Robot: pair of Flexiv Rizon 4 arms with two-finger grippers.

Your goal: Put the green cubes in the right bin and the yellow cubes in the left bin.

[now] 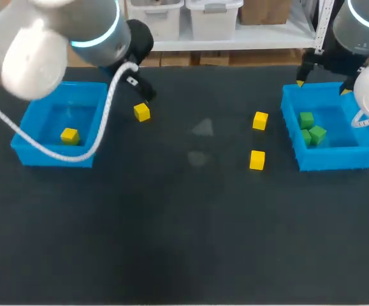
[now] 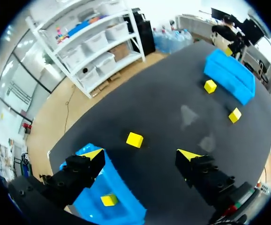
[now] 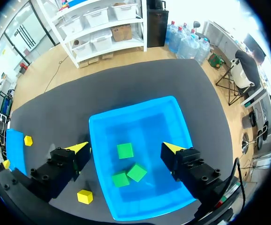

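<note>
My left gripper [image 2: 141, 154] hangs open and empty over the table beside the left blue bin [image 1: 57, 156]. One yellow cube [image 1: 69, 135] lies in that bin [image 2: 119, 180]. Just ahead of the open fingers, a second yellow cube [image 2: 135, 139] rests on the dark table [image 1: 142, 112]. Near the right blue bin [image 1: 337, 159] lie two more yellow cubes [image 1: 260, 120] [image 1: 257, 160]. My right gripper [image 3: 126, 149] stands open above that bin [image 3: 135, 108], holding nothing. Three green cubes [image 3: 125, 151] [image 3: 137, 172] [image 3: 120, 179] sit inside it [image 1: 317, 134].
The dark table [image 1: 190, 229] stretches wide between the two bins. My left arm's white cable [image 1: 101, 127] drapes across the left bin. My left arm's big white body [image 1: 37, 44] fills the head view's upper left corner.
</note>
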